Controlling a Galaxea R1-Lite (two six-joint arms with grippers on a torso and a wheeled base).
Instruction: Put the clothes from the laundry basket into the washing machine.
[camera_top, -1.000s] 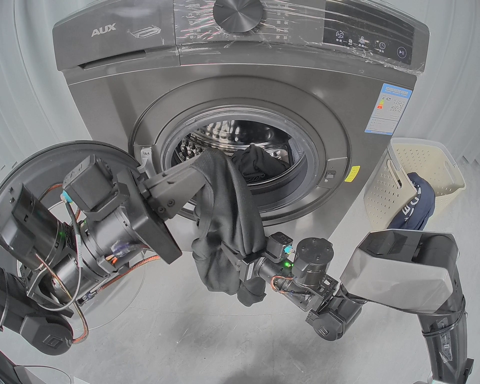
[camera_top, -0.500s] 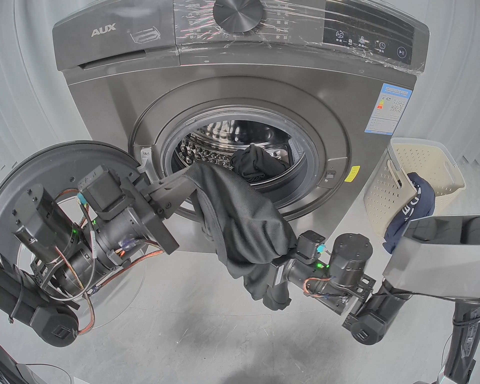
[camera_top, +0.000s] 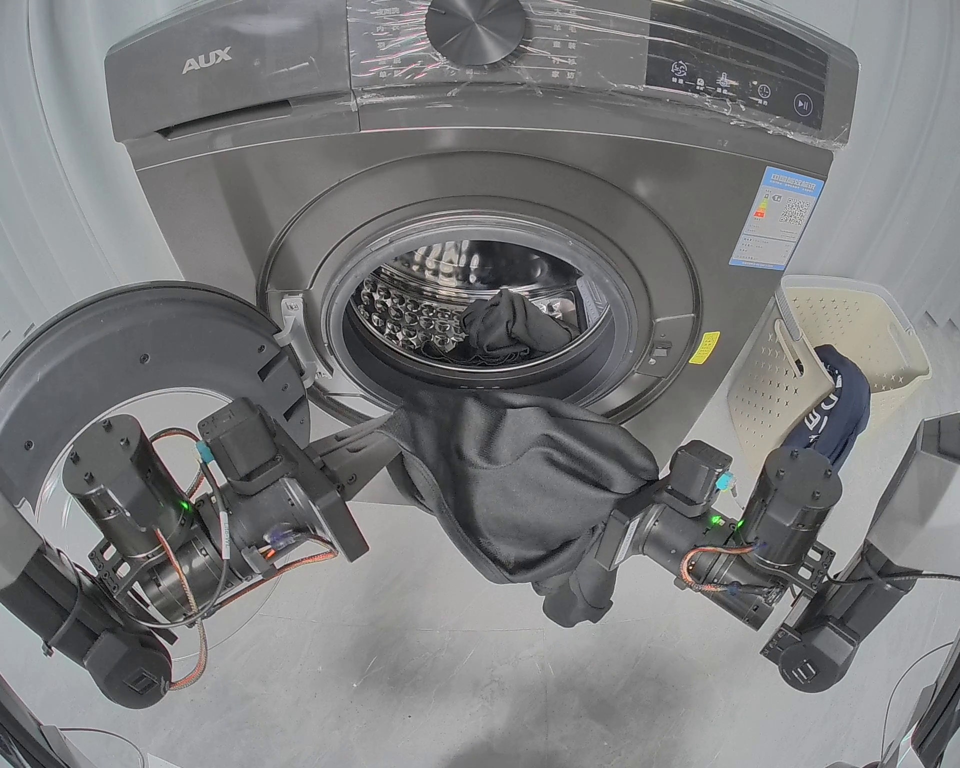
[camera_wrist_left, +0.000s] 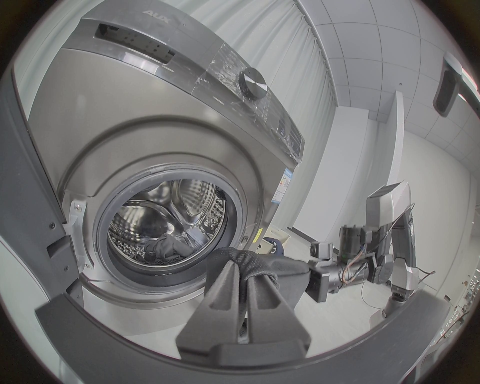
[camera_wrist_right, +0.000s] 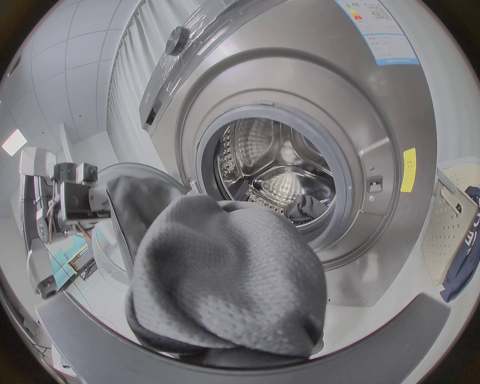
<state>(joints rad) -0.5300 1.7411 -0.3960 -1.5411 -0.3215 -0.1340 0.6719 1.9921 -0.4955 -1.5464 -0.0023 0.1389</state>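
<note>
Grey floor (camera_top: 400, 680) seen before washing machine (camera_top: 480, 190) | left gripper (camera_wrist_left: 243, 272) fingers clamped on dark garment (camera_top: 520, 480) | right gripper (camera_top: 610, 530) fingers closed on its other end | garment held stretched outside the drum opening | laundry basket (camera_top: 860, 330) at right

On the washing machine (camera_top: 250, 200) you have a maker's name in pale capitals on the drawer front (camera_top: 207, 60). Rows of small print ring the dial (camera_top: 475, 28), too fine to make out. The dark control panel (camera_top: 735, 75) carries white symbols with tiny captions. You will find a blue and white sticker (camera_top: 776, 218) with coloured bars and a square code on the front, and below it a yellow sticker (camera_top: 704, 347). The dark blue garment (camera_top: 830, 410) hanging over the laundry basket (camera_top: 870, 330) bears white lettering, partly folded.
</note>
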